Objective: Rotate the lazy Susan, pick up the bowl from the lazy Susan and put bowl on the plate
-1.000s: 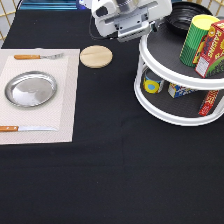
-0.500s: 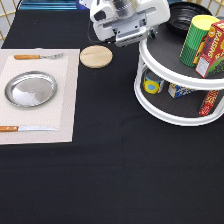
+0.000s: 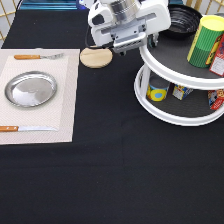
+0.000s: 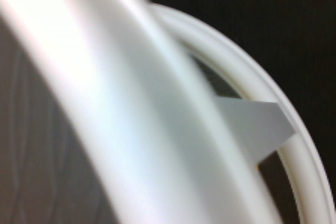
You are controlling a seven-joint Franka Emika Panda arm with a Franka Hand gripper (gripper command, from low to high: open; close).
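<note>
Fingers: beneath the hand; open

Gripper (image 3: 131, 48): at the exterior view's top, over the near-left rim of the lazy Susan (image 3: 170, 118), between the wooden disc (image 3: 96, 57) and the bowl (image 3: 185, 20); nothing seen in its hold

Change: slight only. Over the last second the hand has edged a little down the exterior view and now overlaps the upper tier's rim. The wrist view is filled by that white rim (image 4: 150, 125) from close by. Judged: turning the lazy Susan by its rim under way, bowl not yet taken

Bowl: glossy black, on the upper tier at its far side, just to the exterior view's right of the hand; shifted a little to the left, appears empty

Lazy Susan, upper tier: bowl; a green-and-yellow striped canister (image 3: 205, 40); a red box (image 3: 219, 55) at the picture's edge
Lazy Susan, lower tier: a yellow-and-blue can (image 3: 159, 92), a small packet (image 3: 182, 91), a red packet (image 3: 216, 99)

Plate (image 3: 31, 89): silver, empty, on a pale placemat (image 3: 65, 115) at the exterior view's left, well apart from the turntable; an orange-handled fork (image 3: 37, 56) above it, a knife (image 3: 27, 128) below

Worktop (image 3: 110, 170): black cloth
</note>
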